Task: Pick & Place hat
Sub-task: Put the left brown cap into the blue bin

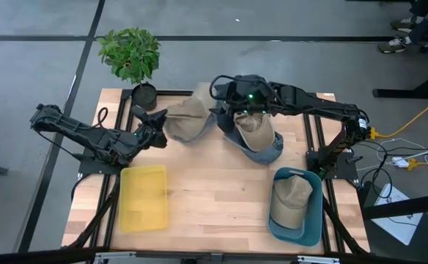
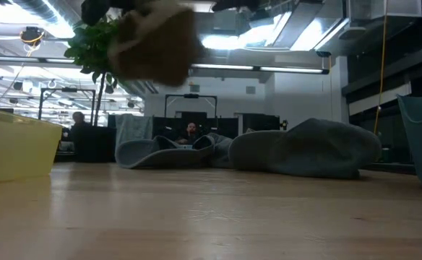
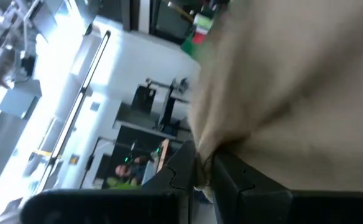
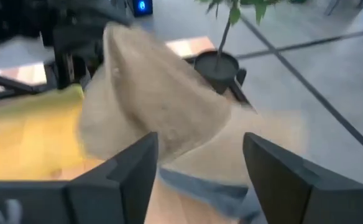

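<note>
Altogether five hats: one tan hat (image 1: pixel 190 117) held up off the wood near the far edge, left of centre, above a grey-blue hat; a second tan hat (image 1: pixel 256 131) lying on another grey-blue hat (image 1: pixel 271 149) near the far edge, right of centre; a third tan hat (image 1: pixel 290 199) inside the teal bin (image 1: pixel 313 224) at the near right corner. Two bins: that teal one, plus a yellow bin (image 1: pixel 144 196) toward the near left. One potted plant (image 1: pixel 132 57) at the far left corner.

Two arms. Left gripper (image 3: pixel 203 167) clamped on the edge of the raised tan hat, cloth pinched between its dark fingers (image 3: pixel 231 177), hanging clear of the surface. Right gripper (image 1: pixel 245 103) above the far edge near the centre, just beside that raised hat, fingers (image 4: pixel 132 168) spread apart with nothing between them.

Pale wooden table (image 1: pixel 214 198) on a dark metal frame. Grey floor around it, cables at the right. Beyond the far edge in the low view, a lit workshop with ceiling lights, desks and screens, and two seated people.
</note>
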